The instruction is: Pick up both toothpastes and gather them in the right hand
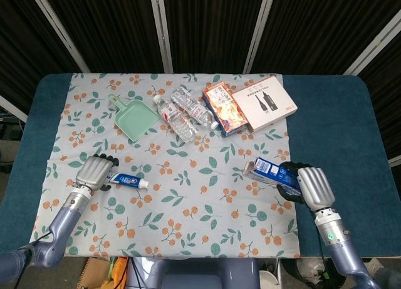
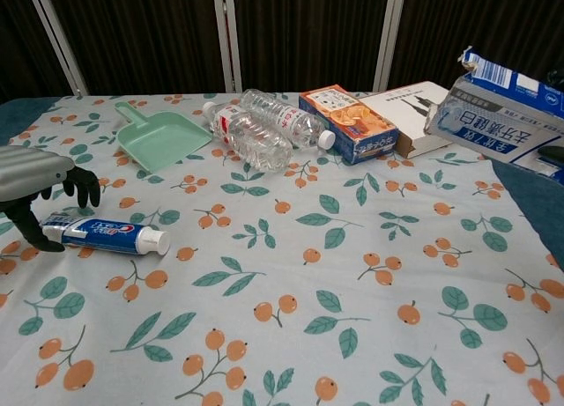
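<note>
Right hand clenched around a boxed toothpaste, held clear of the cloth near the table's right side; in the chest view only the box shows at the right edge, tilted, open flap up. Left hand arched over the tail end of the toothpaste tube, which lies flat on the floral tablecloth with its white cap pointing toward the table's middle. In the chest view, dark fingertips curl down just behind the tube and the thumb reaches the cloth at its near side, straddling the crimped end; cannot tell whether any real squeeze on the tube yet, so best treated as not yet gripped.

Step in hand, by the look of it: closing on the tube and lifting. To do it well:
- settle lower so fingertips reach under the tube's rounded flank rather than skating over the top
- pinch across the width, thumb against fingers, a little further toward the body than the flat crimp, since a soft tube likely buckles or swings if caught by the tail alone
- avoid gathering cloth into the grip
- lift straight up before carrying across
- keep the boxed one steady meanwhile, with room left beside it for the handover

Green dustpan, two water bottles and two boxes at the far side, well apart from both hands
</note>
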Controlling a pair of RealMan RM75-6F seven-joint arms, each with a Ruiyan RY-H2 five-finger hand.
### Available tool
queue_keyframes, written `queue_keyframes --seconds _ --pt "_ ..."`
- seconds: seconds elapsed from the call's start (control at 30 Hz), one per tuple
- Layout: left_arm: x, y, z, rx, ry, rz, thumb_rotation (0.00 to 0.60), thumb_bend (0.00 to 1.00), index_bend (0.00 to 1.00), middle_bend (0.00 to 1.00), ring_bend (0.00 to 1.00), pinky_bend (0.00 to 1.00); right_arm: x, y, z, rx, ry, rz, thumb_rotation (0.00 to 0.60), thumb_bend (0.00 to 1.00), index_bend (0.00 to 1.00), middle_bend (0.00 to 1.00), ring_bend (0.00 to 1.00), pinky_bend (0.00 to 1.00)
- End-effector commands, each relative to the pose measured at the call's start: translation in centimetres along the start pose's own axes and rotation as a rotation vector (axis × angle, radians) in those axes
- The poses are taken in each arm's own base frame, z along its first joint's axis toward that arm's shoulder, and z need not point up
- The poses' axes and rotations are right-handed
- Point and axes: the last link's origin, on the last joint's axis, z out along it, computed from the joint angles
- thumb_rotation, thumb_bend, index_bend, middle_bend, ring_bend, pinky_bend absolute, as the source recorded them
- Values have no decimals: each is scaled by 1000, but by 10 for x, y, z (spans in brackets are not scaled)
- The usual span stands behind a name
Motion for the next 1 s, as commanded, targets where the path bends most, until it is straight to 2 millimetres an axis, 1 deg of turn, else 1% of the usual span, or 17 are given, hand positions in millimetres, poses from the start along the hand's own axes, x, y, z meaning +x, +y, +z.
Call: queue_keyframes --seconds 0.03,0.07,0.13,0.2,0.23,0.3,0.37,0.53,0.6,0.63,0.8,0.87,1.0 --pt "-3 4 7 1 -6 5 600 149 403 425 368 444 1 0 0 -2 2 4 600 362 524 537 476 470" --pt "-5 6 9 1 -9 7 600 178 431 457 398 472 1 1 0 -2 4 5 600 362 524 537 476 470" --pt "-7 8 11 -1 -12 13 600 296 547 583 515 576 2 1 1 -4 8 7 600 363 524 537 476 470" --pt "-9 10 12 -6 -8 24 600 371 627 668 595 640 3 2 0 -7 11 11 600 363 525 537 476 470" --pt "-9 11 12 -8 -2 26 600 399 654 695 620 661 4 2 0 -8 12 12 600 363 525 537 476 470" --pt "-7 12 12 -11 15 21 600 422 675 716 639 676 5 2 0 -8 15 12 600 363 524 537 476 470" --pt "0 14 12 -18 54 8 600 431 685 727 649 685 6 2 0 -8 19 18 600 363 524 537 476 470" --pt "30 18 18 -45 165 -33 600 438 702 743 665 695 8 1 1 -6 23 21 600 363 524 537 476 470" --pt "45 20 22 -57 213 -43 600 439 704 745 667 696 9 0 2 -5 25 20 600 363 524 537 476 470" --pt "56 21 25 -65 244 -50 600 439 704 745 668 696 10 0 2 -6 26 20 600 363 525 537 476 470" --pt "88 27 38 -95 320 -27 600 439 704 744 667 696 16 -3 7 0 27 18 600 364 524 537 476 470" --pt "100 32 44 -121 342 -6 600 439 704 744 667 696 19 -9 11 18 32 7 600 364 524 537 476 470" --pt "128 53 57 -194 387 38 600 439 704 742 667 696 24 -25 25 51 37 -3 600 365 525 537 476 470"
